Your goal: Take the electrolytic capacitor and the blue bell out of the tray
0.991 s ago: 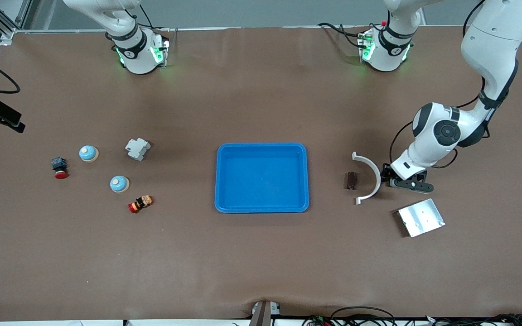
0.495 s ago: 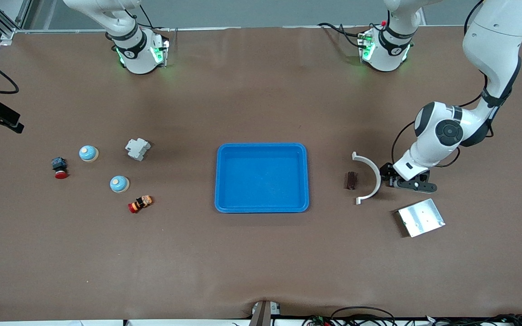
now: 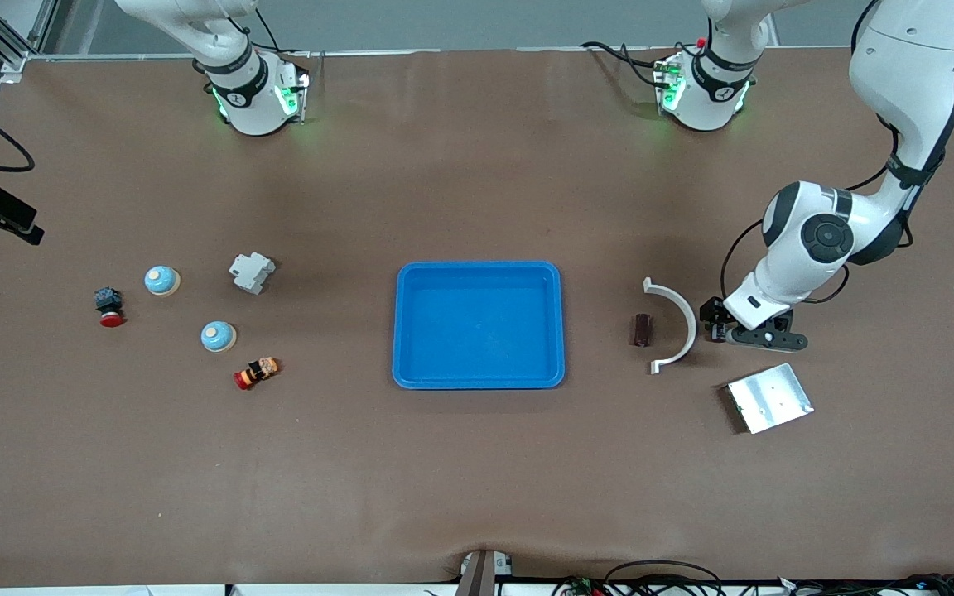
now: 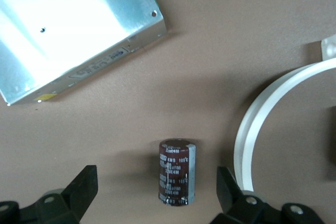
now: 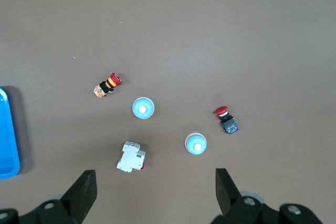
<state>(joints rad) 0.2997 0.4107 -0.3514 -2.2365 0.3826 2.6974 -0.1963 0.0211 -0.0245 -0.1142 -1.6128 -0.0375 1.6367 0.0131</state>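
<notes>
The capacitor (image 3: pixel 643 329), a small dark-brown cylinder, lies on the table between the blue tray (image 3: pixel 479 266) and a white curved strip (image 3: pixel 679 319). My left gripper (image 3: pixel 717 323) is low beside that strip, on the side toward the left arm's end. In the left wrist view it stands open (image 4: pixel 156 180), with the capacitor (image 4: pixel 177 171) lying ahead between the two fingers, untouched. Two light-blue bells (image 3: pixel 162 281) (image 3: pixel 218 336) sit toward the right arm's end. My right gripper (image 5: pixel 155 183) hangs open high over them, holding nothing, and both bells (image 5: pixel 143 108) (image 5: pixel 195 144) show below it.
A shiny metal plate (image 3: pixel 769 397) lies near the left gripper, nearer the front camera. Around the bells are a white breaker block (image 3: pixel 252 271), a red-capped button (image 3: pixel 108 306) and a red-and-orange button (image 3: pixel 257 372). The blue tray holds nothing.
The left arm's hand has drifted slightly toward its own end of the table, away from the white strip. The right arm and the objects have not moved.
</notes>
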